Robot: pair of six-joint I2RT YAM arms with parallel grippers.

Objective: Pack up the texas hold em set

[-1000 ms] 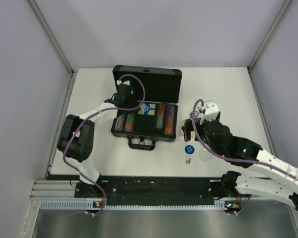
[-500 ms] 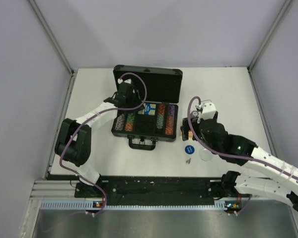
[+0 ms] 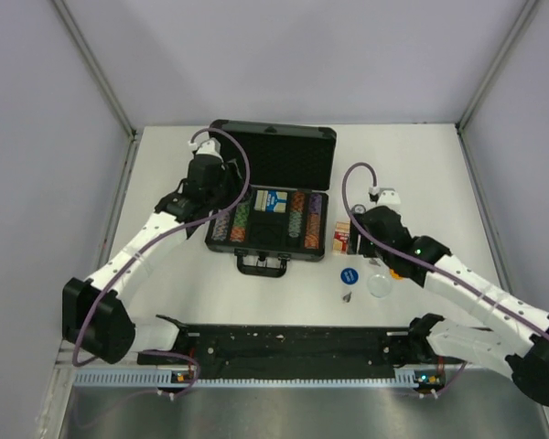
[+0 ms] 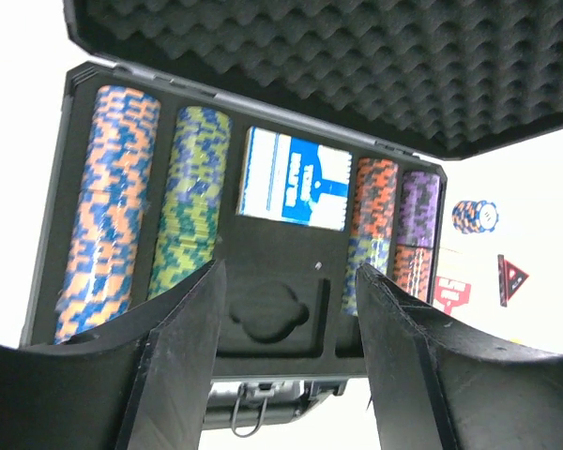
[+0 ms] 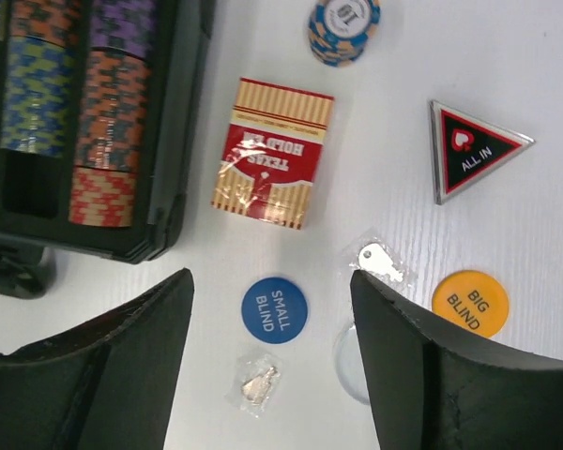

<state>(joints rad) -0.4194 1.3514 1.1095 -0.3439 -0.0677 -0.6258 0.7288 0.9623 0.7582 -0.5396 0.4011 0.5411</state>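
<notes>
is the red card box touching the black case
Apart: the right wrist view shows a white gap between the red card box and the black case.

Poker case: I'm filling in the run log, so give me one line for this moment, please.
case open | blue card box inside | red card box outside | left gripper open at case | right gripper open by red card box

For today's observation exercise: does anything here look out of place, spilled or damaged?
Nothing looks spilled or damaged, but pieces lie loose on the table right of the open case: red card box, chip stack, All In triangle, Small Blind button, Big Blind button, a bagged key.
</notes>
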